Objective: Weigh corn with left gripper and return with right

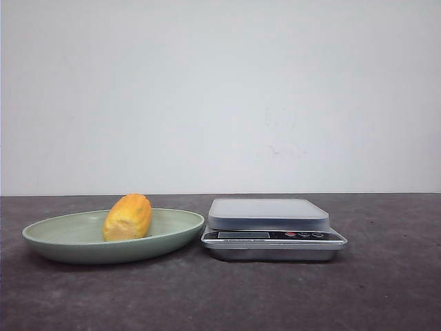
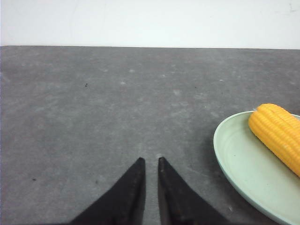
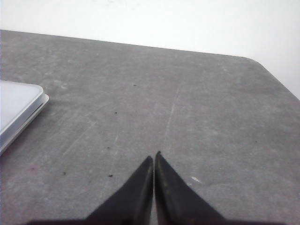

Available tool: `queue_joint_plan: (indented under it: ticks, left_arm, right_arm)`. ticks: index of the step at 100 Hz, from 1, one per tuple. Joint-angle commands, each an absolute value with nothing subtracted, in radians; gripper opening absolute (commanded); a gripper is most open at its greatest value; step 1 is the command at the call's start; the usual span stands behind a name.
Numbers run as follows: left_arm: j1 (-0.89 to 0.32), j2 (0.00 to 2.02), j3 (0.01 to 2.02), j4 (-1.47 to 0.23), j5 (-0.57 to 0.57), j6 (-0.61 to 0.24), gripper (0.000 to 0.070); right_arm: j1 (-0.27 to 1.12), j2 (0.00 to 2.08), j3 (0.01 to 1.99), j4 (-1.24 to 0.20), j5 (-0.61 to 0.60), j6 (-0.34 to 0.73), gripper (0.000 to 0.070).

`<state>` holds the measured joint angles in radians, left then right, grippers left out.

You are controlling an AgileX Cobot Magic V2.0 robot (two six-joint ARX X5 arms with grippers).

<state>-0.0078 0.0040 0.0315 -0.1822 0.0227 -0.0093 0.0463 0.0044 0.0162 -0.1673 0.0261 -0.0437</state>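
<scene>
Left gripper (image 2: 151, 161): seen only in the left wrist view, where it is being held low over bare table (image 2: 93, 117), pointing toward the far wall. Its two black fingers (image 2: 133, 192) are being kept nearly together, a thin strip of table showing between the tips. Nothing is being held or touched. The plate's rim is lying just off to one side of the fingers, apart from them.

Plate (image 1: 48, 241): a shallow pale-green dish, sitting on the left part of the dark grey table in the front view.

Corn (image 1: 128, 216): a short yellow-orange cob, lying on its side inside the plate, its paler cut end facing the front camera. In the left wrist view its ribbed kernel rows are being shown plainly, which the front view is blurring.

Scale (image 1: 272, 229): a silver unit with a pale flat platform, sitting just right of the plate. Its platform is bare. Whether plate and scale are touching cannot be told.

Right gripper (image 3: 154, 157): seen only in the right wrist view, being held low over bare table, with a corner of the scale off to one side. Its tapering fingers (image 3: 176, 197) are being pressed together at the tips, nothing between them.

Neither arm is being shown in the front view.
</scene>
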Motion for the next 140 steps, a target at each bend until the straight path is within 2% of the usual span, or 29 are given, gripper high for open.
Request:
queue_joint_plan:
  ticks: [1,88,98,106,110,118,126,134,140]
  left_arm:
    - [-0.008,0.003,0.014,-0.188,0.022,0.007,0.0]
    - [-0.008,0.003,0.014,-0.188,0.022,0.007,0.0]
    - [-0.008,0.003,0.014,-0.186,0.024,0.007,0.0]
    - [-0.008,0.003,0.014,-0.186,0.025,0.002,0.0]
    - [-0.008,0.003,0.014,-0.185,0.029,-0.049,0.0]
    - [-0.008,0.003,0.021,-0.185,0.065,-0.262,0.0]
    - [-0.008,0.003,0.038,-0.186,0.09,-0.471,0.0]
    - [-0.008,0.003,0.054,-0.19,0.194,-0.658,0.0]
    - [-0.008,0.003,0.061,-0.184,0.302,-0.719,0.0]
  right_arm:
    - [0.047,0.004,0.014,-0.157,0.026,-0.037,0.0007]
    - [0.047,0.004,0.014,-0.154,0.023,-0.032,0.0007]
    - [0.047,0.004,0.014,-0.153,0.022,0.002,0.0007]
    - [0.048,0.004,0.014,-0.138,0.018,0.104,0.0007]
    - [0.048,0.004,0.014,-0.112,0.014,0.177,0.0007]
    - [0.048,0.004,0.015,-0.063,-0.032,0.324,0.0007]
    - [0.048,0.004,0.015,0.005,-0.124,0.41,0.0007]
    - [0.048,0.004,0.015,0.089,-0.222,0.462,0.0007]
    - [0.048,0.004,0.017,0.173,-0.307,0.546,0.0007]
